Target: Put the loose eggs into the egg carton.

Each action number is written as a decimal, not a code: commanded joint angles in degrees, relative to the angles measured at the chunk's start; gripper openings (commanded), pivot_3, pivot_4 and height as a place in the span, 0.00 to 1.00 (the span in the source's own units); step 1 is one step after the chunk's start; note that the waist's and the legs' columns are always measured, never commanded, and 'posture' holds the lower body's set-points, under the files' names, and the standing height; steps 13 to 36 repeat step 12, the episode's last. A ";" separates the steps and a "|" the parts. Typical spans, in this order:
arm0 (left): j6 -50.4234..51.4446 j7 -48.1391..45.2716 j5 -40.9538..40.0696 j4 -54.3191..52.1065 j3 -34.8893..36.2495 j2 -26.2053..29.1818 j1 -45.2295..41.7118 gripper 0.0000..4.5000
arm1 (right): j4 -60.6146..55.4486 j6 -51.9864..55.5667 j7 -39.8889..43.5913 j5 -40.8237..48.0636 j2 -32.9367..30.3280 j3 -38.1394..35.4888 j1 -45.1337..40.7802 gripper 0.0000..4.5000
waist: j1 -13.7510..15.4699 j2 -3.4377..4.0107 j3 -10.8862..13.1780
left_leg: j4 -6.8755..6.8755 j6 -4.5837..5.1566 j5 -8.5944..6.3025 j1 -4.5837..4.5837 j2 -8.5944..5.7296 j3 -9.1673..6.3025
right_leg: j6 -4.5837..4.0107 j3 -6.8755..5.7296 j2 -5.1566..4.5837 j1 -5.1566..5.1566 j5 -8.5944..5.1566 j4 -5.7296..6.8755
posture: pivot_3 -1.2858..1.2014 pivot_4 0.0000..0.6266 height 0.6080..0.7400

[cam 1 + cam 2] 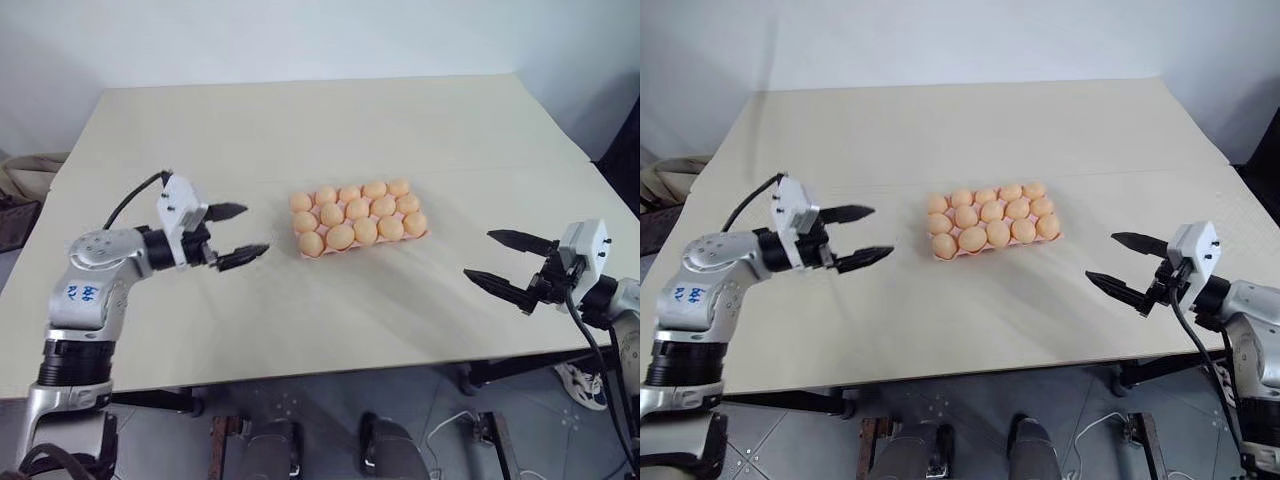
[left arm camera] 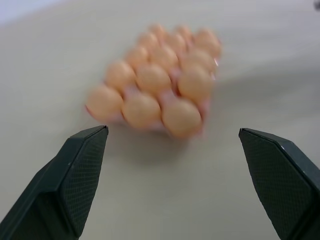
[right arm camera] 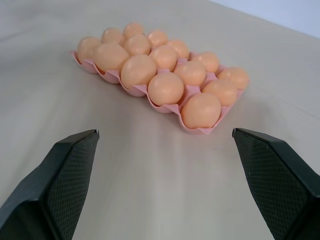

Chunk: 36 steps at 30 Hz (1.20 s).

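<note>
Now fifteen eggs (image 1: 358, 208) in one egg carton (image 3: 205, 131), both grippers' jaws spread, empty.

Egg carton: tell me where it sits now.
The egg carton sits mid-table, full of eggs, between the left claw and the right claw, touching neither.

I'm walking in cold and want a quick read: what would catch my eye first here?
The pink egg carton at the middle of the pale table, every visible cup holding an orange-tan egg. It is flanked by the left gripper and right gripper, each off to its own side, fingers wide open, holding nothing, pointing inward at the carton.
</note>
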 commanded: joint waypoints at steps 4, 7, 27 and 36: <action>-8.84 -7.72 0.45 6.00 1.77 5.46 -1.72 0.99 | 5.33 -3.30 4.53 -1.36 -3.60 -0.18 -4.97 1.00 | 0.11 0.02 0.01 | 0.00 0.03 -0.03 0.00 0.03 0.00 | -0.04 0.00 -0.06 -0.02 -0.01 -0.26 | 0.52 0.24 1.00; -10.98 -8.95 0.97 8.82 1.60 6.47 -2.77 0.99 | 7.64 -4.18 5.75 -2.02 -4.02 0.30 -6.87 1.00 | -0.03 0.02 0.01 | -0.01 -0.01 -0.06 0.00 0.08 0.00 | -0.05 -0.01 -0.05 -0.03 -0.01 -0.28 | 0.52 0.24 1.00; -13.75 -9.59 0.08 10.69 2.70 6.35 -4.07 0.99 | 9.63 -5.26 6.73 -2.81 -3.77 0.76 -8.48 1.00 | -0.35 0.03 0.02 | -0.19 -0.07 -0.11 -0.01 0.10 0.15 | -0.04 -0.16 -0.06 -0.17 -0.01 0.03 | 0.52 0.24 1.00; -13.75 -9.59 0.08 10.69 2.70 6.35 -4.07 0.99 | 9.63 -5.26 6.73 -2.81 -3.77 0.76 -8.48 1.00 | -0.35 0.03 0.02 | -0.19 -0.07 -0.11 -0.01 0.10 0.15 | -0.04 -0.16 -0.06 -0.17 -0.01 0.03 | 0.52 0.24 1.00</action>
